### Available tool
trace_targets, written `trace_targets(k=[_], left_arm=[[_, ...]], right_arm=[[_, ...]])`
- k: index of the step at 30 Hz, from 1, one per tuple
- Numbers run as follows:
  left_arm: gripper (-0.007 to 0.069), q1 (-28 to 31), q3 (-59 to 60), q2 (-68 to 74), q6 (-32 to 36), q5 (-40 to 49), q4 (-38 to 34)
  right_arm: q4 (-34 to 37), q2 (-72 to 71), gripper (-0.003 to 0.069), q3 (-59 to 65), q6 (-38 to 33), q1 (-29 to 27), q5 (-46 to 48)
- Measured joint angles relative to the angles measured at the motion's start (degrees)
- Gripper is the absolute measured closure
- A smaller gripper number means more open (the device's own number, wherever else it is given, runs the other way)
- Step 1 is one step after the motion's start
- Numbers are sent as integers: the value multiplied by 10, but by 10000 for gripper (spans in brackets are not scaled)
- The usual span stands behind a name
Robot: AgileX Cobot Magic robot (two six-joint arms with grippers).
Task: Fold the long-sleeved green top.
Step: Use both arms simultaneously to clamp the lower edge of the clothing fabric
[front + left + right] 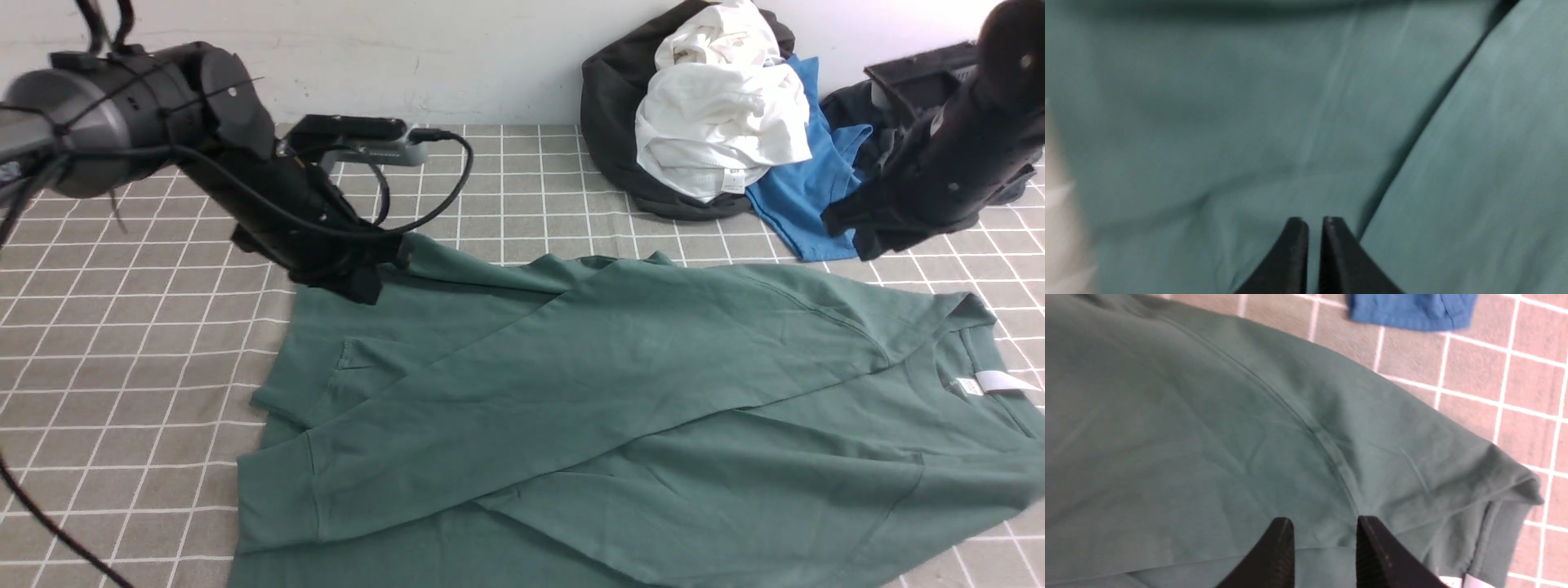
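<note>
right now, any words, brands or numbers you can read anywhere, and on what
No text can be read in any view.
White neck label of the green top: too blurred to read.
Small tag on the white shirt: print too small to read.

One green top (653,392), two arms (245,188) (939,163).

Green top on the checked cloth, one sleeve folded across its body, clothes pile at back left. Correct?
The clothes pile sits at the back right, not left; the front view shows it. The green top does lie on the checked cloth, one sleeve folded across its body.
</note>
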Motion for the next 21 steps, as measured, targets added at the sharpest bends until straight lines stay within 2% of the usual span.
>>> trace_targets(k=[3, 8, 14, 19, 21], left_arm=[[630, -12, -85, 83, 46, 5, -63], [632, -40, -221, 202, 66, 14, -95], [632, -57, -361, 300, 65, -11, -101], [632, -58, -407, 333, 44, -74, -88], [632, -55, -419, 336, 24, -91, -58]], right_arm=[[51, -21, 524, 0, -30, 16, 1], [105, -28, 648, 18, -74, 50, 15], [114, -28, 671, 71, -85, 63, 20], [112, -28, 673, 92, -85, 63, 14], [111, -28, 673, 92, -86, 63, 12]])
